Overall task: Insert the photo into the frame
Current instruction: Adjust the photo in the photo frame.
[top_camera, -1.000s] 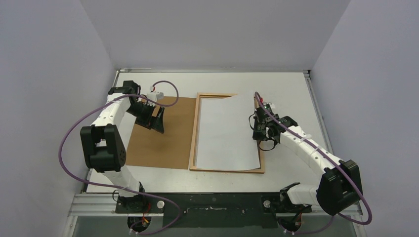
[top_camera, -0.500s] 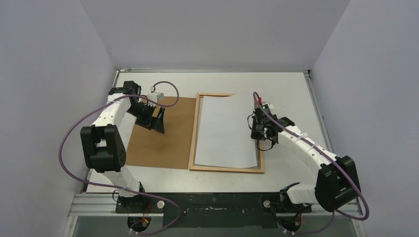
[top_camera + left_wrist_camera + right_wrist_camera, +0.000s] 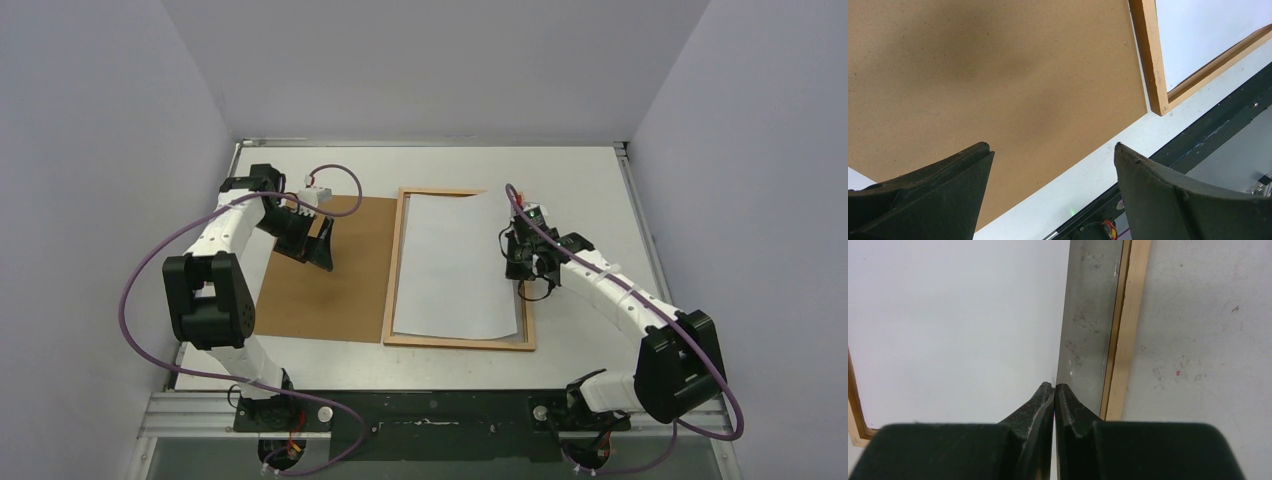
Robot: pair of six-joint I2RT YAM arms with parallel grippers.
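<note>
- Step: seating the photo (image 3: 455, 265) in the frame (image 3: 393, 270). It lies white back up inside the frame, not squared.
- Photo position: slightly skewed. Its right edge stops short of the frame's right rail, leaving a strip of bare pane (image 3: 1088, 330) between them. Its far right corner looks to ride over the frame's far rail.
- Right gripper (image 3: 512, 262): over the frame's right side, with its tips at the photo's right edge.
- Right fingers (image 3: 1038, 400): pressed together, no gap. The paper edge runs straight into the seam between them, and I cannot tell if the sheet is nipped or only touched.
- Left gripper (image 3: 322, 245): well left of the frame, above the brown backing board (image 3: 330, 290).
- Left fingers (image 3: 948, 185): spread wide, nothing between them, touching nothing.
- Next move, as a judgement: nudge or drag the photo's right edge until it sits parallel to the frame's rails and the far corner drops inside.
- This needs light, low contact, since thin paper will buckle or lift if pushed hard.
- The backing board left of the frame is not yet placed.
</note>
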